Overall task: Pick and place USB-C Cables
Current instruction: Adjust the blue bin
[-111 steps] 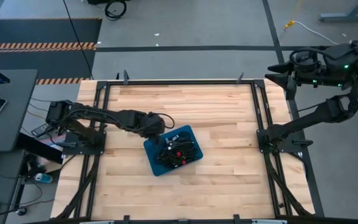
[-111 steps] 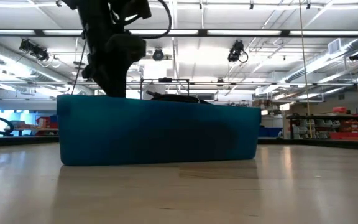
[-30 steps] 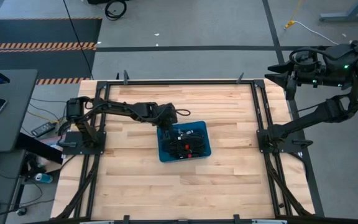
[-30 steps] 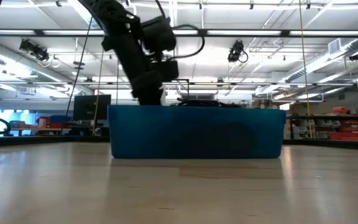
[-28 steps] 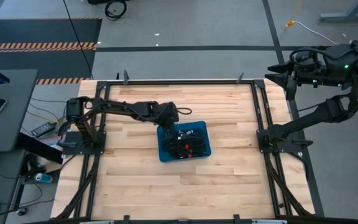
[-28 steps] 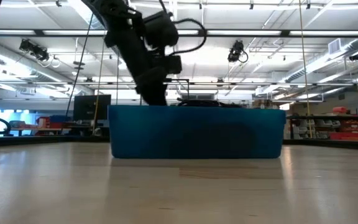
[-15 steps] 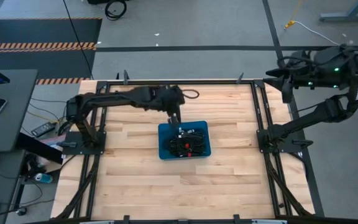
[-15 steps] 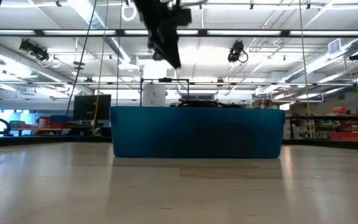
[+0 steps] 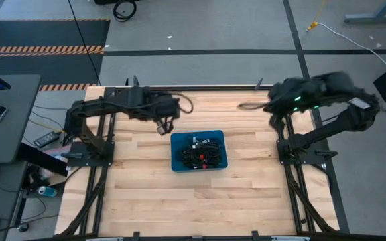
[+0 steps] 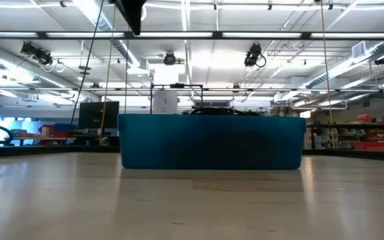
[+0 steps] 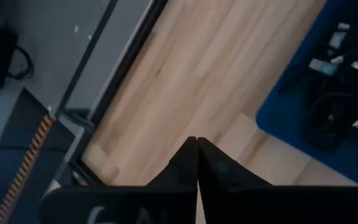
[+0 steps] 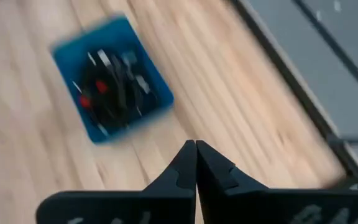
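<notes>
- Cables [image 9: 200, 153]: black tangle w/ red ties, all inside blue tray [image 9: 177, 163], none out on the bench [image 9: 193, 201]. White-tipped plugs show near the tray's far edge in high view.
- Tray sits near bench centre, sides roughly square to bench edges. Low view: only its blue front wall [image 10: 212, 141] shows, w/ a bit of black cable [image 10: 212, 111] poking above the rim.
- Left claw [image 9: 164, 125]: up off the bench, just beside the tray's far-left corner, not touching it. Fingers pressed together, tips meeting, nothing between them; left wrist view shows the closed fingers [image 11: 195, 163] over bare wood, tray corner [image 11: 303, 124] off to one side.
- Low view: only a dark piece of an arm [image 10: 132, 13] at the top edge, clear above the tray.
- Right claw [image 9: 267, 108]: blurred in high view, over the far-right part of the bench, well apart from the tray. Right wrist view: fingers [image 12: 196, 165] closed tip to tip, holding nothing, w/ tray [image 12: 140, 106] and cables [image 12: 109, 91] farther off ahead.
- Neither claw touches a cable or the tray.
- Metal frame [image 9: 193, 88] runs around the bench; grey floor beyond it.
</notes>
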Action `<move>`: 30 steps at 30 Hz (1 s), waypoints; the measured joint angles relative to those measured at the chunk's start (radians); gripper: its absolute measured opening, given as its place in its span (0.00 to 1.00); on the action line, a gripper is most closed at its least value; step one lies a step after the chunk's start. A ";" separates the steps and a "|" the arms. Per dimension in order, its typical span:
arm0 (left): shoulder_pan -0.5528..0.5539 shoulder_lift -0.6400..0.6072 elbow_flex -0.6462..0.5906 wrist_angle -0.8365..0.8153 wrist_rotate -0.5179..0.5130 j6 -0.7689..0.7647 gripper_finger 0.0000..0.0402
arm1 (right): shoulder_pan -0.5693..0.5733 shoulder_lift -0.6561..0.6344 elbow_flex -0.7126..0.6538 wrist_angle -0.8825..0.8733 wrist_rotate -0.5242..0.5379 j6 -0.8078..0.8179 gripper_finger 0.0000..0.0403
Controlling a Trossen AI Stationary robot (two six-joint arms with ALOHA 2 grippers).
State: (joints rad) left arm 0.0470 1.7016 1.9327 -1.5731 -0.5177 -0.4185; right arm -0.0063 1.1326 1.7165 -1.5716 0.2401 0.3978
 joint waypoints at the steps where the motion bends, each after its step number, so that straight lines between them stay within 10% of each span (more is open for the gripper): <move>1: -0.012 -0.009 -0.020 -0.001 -0.001 -0.043 0.01 | 0.000 -0.004 -0.053 0.001 0.000 0.015 0.01; 17: -0.177 -0.171 -0.708 0.066 0.240 -0.508 0.00 | 0.103 -0.117 -0.810 0.575 -0.125 0.278 0.00; 30: -0.186 -0.196 -0.995 0.576 0.294 -0.561 0.00 | 0.126 -0.006 -1.023 0.929 -0.067 0.392 0.00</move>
State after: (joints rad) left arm -0.1391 1.5054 0.9380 -0.9967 -0.2234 -0.9798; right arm 0.1202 1.1270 0.6935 -0.6421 0.1730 0.7902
